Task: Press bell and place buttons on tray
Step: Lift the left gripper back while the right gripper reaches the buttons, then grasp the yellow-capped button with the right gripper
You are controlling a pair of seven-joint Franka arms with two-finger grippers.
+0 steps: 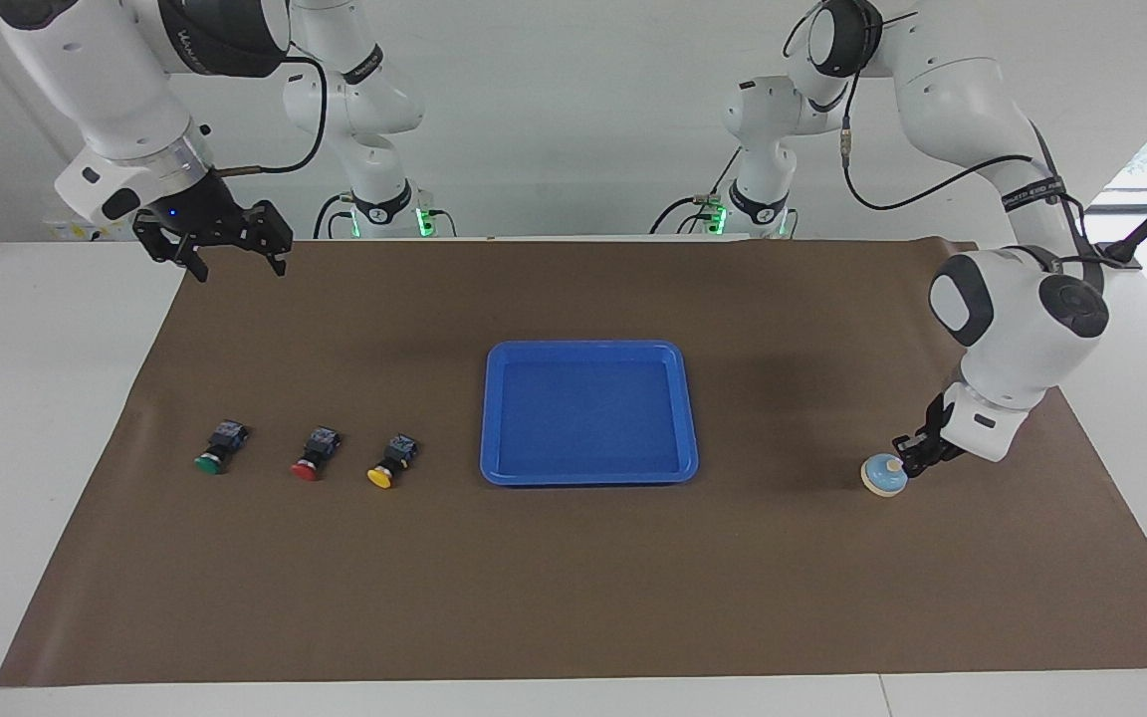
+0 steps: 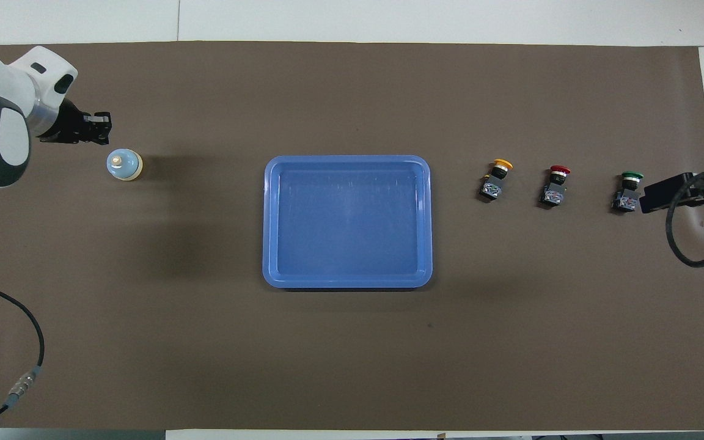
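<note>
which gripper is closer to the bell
Left. The left gripper, shut, is low right beside the bell. The right gripper waits, open, raised at the other end of the table.

My arms (image 1: 932, 90) were glossy white with dark grey joint caps, black cables looped alongside them, black grippers at the wrists, green lights glowing at both bases.

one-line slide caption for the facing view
Shut left gripper low beside the bell; open right gripper waits raised; three buttons lie beside the empty tray.
</note>
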